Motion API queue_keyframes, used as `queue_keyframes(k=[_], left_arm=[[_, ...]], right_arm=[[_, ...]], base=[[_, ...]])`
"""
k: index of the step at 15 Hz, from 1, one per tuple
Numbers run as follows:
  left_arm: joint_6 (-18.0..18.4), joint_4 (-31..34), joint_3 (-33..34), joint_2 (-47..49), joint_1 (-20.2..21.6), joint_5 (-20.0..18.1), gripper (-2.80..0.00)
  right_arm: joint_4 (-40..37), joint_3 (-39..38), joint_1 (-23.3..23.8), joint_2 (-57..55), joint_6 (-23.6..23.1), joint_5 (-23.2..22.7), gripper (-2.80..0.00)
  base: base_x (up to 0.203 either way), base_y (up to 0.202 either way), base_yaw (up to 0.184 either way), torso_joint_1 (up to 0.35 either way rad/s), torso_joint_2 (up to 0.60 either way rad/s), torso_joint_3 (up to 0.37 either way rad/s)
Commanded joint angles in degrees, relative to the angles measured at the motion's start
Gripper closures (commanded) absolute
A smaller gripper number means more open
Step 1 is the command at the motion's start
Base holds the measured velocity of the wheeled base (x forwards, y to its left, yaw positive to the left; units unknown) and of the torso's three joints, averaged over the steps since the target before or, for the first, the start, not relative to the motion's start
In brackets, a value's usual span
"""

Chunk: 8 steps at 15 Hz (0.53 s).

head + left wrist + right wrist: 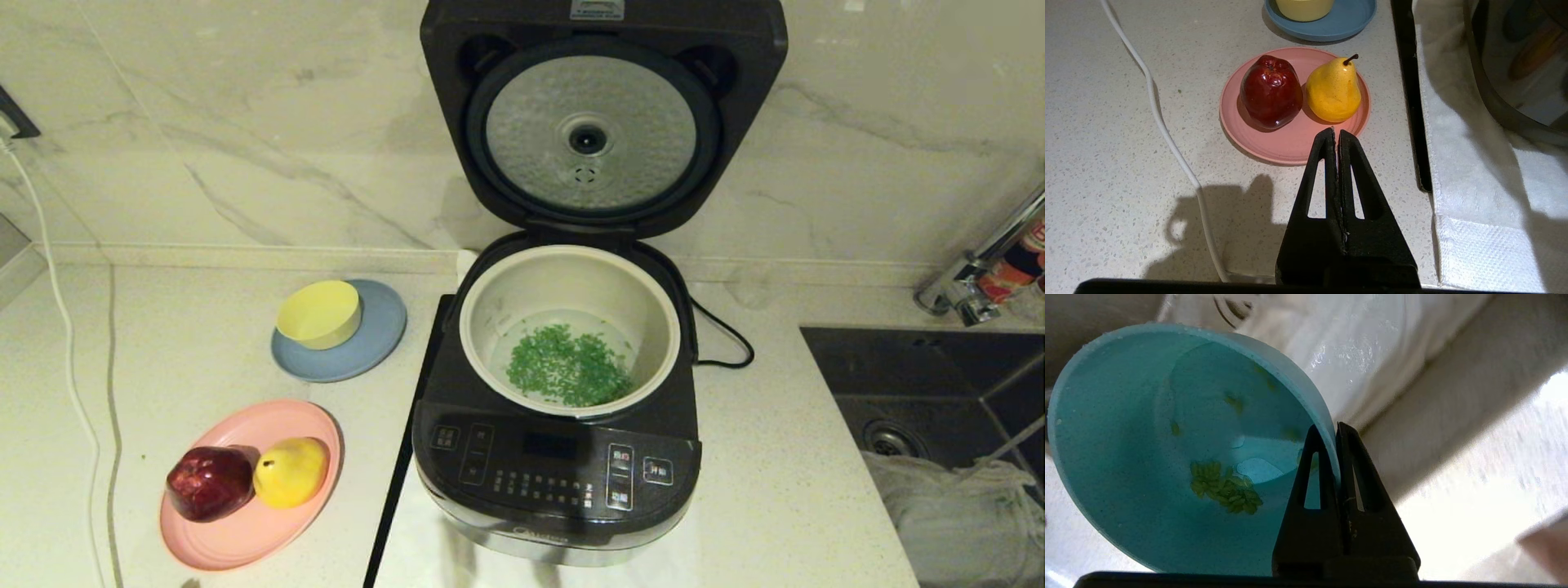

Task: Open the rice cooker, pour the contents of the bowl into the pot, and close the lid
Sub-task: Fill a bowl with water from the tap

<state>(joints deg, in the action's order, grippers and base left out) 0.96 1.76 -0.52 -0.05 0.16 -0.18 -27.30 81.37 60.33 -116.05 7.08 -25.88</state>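
Clearly the bowl (pixel 1180 457) is what matters now: in the right wrist view it hangs tilted on its side, its wall pinched at the rim between the right gripper's (pixel 1336 433) fingers (pixel 1310 473), one inside the bowl and one outside, closed tight on the thin edge. A small clump of the contents (pixel 1224 490) clings to the wet inside, with a few stray bits higher on the wall. Most of the green bits lie already in the pot (pixel 490 294), which sits in the rice cooker (pixel 555 465) at the middle of the desk (pixel 784 474). The lid (pixel 604 122) stands upright on its hinge at the back, its dimpled silver underside facing forward.

From the head view neither the bowl nor the right arm shows, so the bowl is off to the side of the cooker and away from the pot's mouth; behind it a white cloth (pixel 1372 347) lies blurred. I judge that pouring is mostly done and that what remains is setting the bowl down, then reaching the lid, which lies up and behind the pot.

Meanwhile the left gripper (pixel 1336 134) is parked low over the desk by the pink plate (pixel 1286 143) with the apple (pixel 1271 92) and pear (pixel 1333 90), fingers together and empty
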Motion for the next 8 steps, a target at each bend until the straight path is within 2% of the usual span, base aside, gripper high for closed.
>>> queue_keyframes(k=[1, 8], left_arm=[[0.0, 0.0, 0.0, 0.0, 0.0, 0.0, 0.00], [0.0, 0.0, 0.0, 0.0, 0.0, 0.0, 0.00]], right_arm=[[2.1, 0.5, -1.3, -0.6, 0.2, -0.1, 0.00], [3.0, 7.4, -5.5, -4.1, 2.2, 1.3, 0.00]], base=[[0.000, 0.000, 0.000, 0.000, 0.00, 0.000], [0.000, 0.000, 0.000, 0.000, 0.00, 0.000]])
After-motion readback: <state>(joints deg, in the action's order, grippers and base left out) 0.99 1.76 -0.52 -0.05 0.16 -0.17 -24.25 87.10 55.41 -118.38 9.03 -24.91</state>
